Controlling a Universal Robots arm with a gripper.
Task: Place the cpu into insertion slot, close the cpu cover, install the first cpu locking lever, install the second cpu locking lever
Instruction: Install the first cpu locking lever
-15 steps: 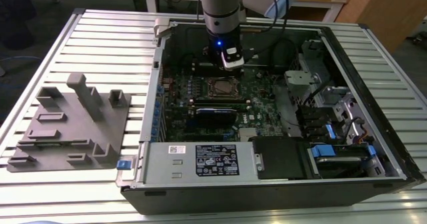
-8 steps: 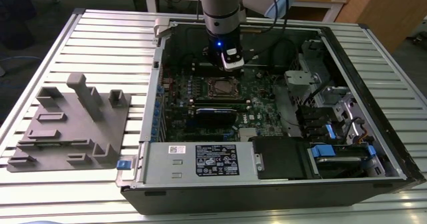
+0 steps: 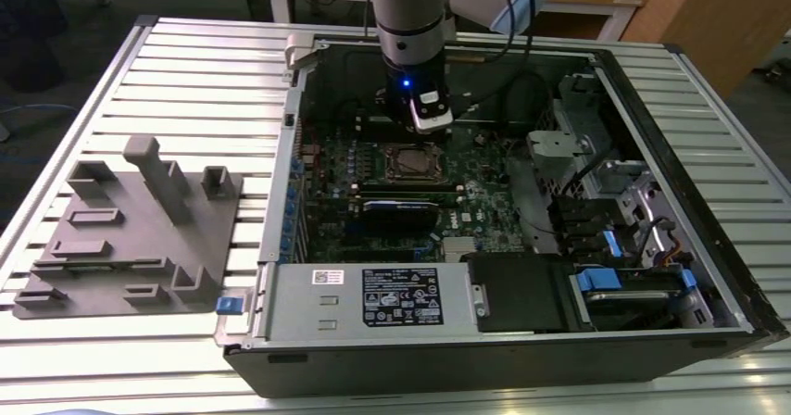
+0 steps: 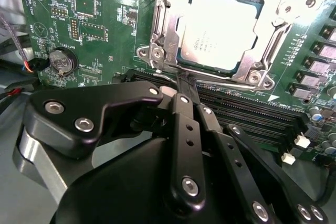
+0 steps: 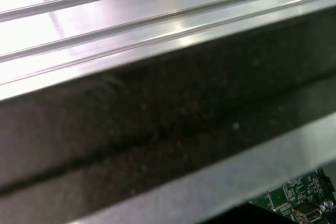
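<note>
the cpu (image 4: 218, 30), a flat square with a dull pale metal face, lies face up in the insertion slot (image 3: 388, 164), edges parallel to its rim. the cpu cover (image 4: 164, 30), a thin shiny steel frame, lies flat around it. the gripper (image 4: 184, 83) has its black fingers (image 4: 181, 124) drawn together at the socket's edge, above the green circuit board (image 4: 105, 30).
</note>
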